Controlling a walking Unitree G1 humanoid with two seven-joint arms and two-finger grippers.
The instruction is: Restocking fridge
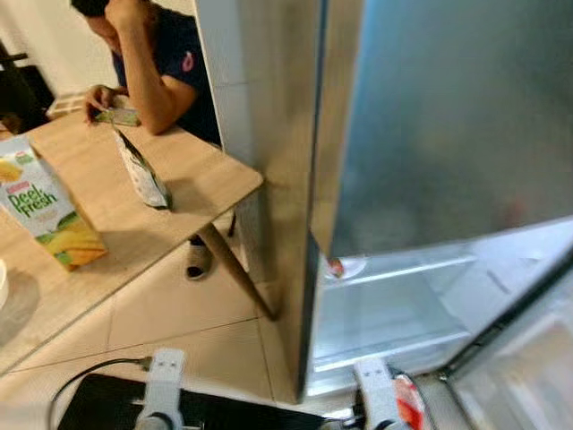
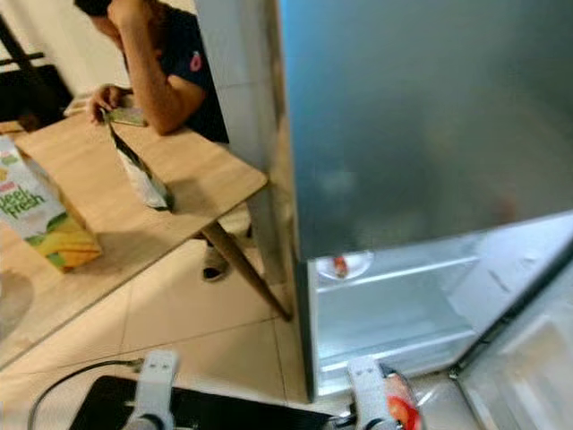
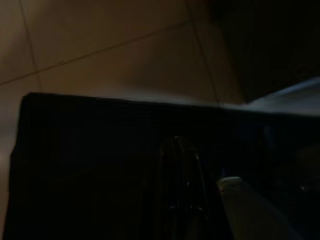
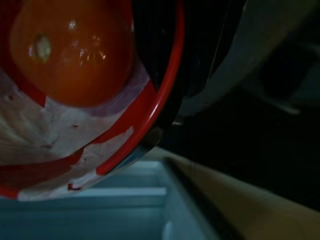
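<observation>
Nearest the robot, the right claw (image 1: 394, 414) sat low by the fridge's (image 1: 394, 296) open bottom section, pinching a red-and-white bowl by its rim, w/ an orange-red tomato in it; the bowl filled much of the right wrist view, pressed against a black finger (image 4: 160, 55). Left claw (image 3: 180, 200) hung idle over the robot's own black base, fingers pressed together.

Judging by its smooth rim, the bowl was prob. stiff, so it wants a level hold by the rim, not too hard.

Further in, white fridge shelves (image 1: 403, 269) looked mostly bare, w/ one small red item (image 1: 335, 267) at the upper shelf's left end.

Beyond, a juice carton (image 1: 40, 210) lay near the counter's (image 1: 206, 184) left edge, a pouch (image 1: 141, 170) stood mid-counter, and a person (image 1: 161, 63) sat at its far edge.
</observation>
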